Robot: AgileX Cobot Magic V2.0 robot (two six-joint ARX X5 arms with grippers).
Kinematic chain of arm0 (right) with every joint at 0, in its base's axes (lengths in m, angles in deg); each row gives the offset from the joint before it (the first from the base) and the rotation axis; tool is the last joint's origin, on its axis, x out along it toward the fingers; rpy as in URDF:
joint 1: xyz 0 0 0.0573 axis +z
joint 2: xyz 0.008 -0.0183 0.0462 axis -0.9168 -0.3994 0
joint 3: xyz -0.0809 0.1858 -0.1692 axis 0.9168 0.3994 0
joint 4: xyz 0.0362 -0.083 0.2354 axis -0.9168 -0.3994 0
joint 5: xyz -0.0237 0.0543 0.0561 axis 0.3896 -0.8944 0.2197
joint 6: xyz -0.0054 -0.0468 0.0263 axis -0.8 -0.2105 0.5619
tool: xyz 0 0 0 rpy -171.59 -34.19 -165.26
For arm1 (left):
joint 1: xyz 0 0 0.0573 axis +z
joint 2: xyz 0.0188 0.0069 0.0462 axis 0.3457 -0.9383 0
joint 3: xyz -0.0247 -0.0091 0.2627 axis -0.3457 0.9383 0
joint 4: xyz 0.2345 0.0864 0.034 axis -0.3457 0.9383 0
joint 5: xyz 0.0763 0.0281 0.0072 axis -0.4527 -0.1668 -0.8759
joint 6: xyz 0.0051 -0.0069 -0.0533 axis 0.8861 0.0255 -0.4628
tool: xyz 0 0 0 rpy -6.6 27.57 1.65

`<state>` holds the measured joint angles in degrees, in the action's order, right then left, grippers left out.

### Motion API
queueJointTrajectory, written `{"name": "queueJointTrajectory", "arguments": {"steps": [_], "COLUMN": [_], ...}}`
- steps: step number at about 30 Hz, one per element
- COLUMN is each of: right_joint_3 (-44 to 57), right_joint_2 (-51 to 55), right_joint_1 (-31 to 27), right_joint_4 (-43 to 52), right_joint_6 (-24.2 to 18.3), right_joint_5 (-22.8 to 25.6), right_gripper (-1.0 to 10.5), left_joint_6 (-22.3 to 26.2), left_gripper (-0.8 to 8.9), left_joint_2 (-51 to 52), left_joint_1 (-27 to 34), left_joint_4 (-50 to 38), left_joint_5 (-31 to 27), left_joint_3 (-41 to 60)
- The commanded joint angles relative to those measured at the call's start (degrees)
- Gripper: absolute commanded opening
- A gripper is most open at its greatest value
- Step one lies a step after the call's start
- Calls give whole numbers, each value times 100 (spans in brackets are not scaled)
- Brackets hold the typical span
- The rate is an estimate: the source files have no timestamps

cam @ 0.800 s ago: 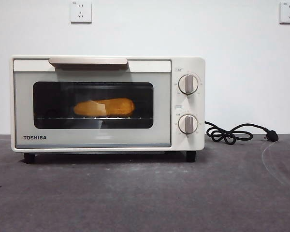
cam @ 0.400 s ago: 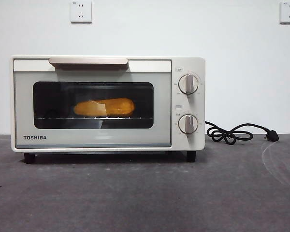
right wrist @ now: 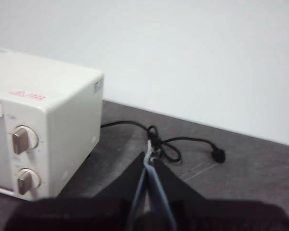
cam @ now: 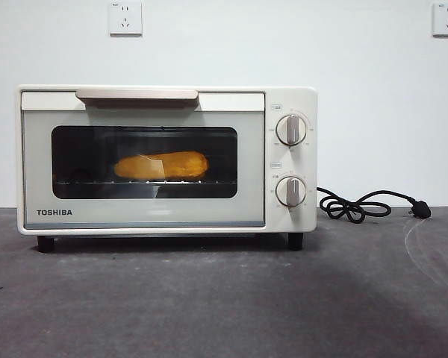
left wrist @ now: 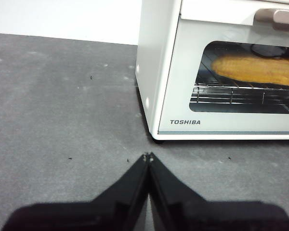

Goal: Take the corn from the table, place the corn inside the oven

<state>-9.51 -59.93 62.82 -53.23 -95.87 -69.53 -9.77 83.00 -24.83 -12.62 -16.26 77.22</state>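
A: Where is the corn [cam: 161, 165]?
B: Inside the oven [cam: 166, 159], on the rack. The door is shut.
A: And the grippers?
B: Left gripper [left wrist: 148, 156] and right gripper [right wrist: 151, 155] are pressed together, holding nothing.

The yellow-orange corn [cam: 161, 165] lies lengthwise on the wire rack inside the closed cream-white TOSHIBA oven [cam: 166, 159], seen through its dark window, standing on the dark grey table [cam: 224, 298].
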Motion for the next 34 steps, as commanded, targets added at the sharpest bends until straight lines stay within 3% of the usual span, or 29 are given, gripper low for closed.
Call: {"name": "queueJointTrajectory", "arguments": {"steps": [1,8,12,20,34], "right_joint_3": [391,992,1259,1646,2402], "right_joint_2": [323,968,1233,1703,1961], "right_joint_1": [-133,-476,-494,-494,-201], "right_joint_4": [214,136,142,149,210], "right_joint_6": [-17,98,286,525,962], "right_joint_5": [61,109,398,479,1060], "right_gripper": [2,2,2,2,2], "left_joint_6": [72,72,72,72,72], "left_gripper": [-4,-3,-4,-4,-3], "left_joint_2": [-2,-2,-2,-2,-2], "left_joint_1": [22,22,22,22,22], "left_joint_4": [-66,-68,-66,-66,-66], "left_joint_5": [-13,-13,-15,-13,-13], "left_joint_3": [48,48,48,48,48]}}
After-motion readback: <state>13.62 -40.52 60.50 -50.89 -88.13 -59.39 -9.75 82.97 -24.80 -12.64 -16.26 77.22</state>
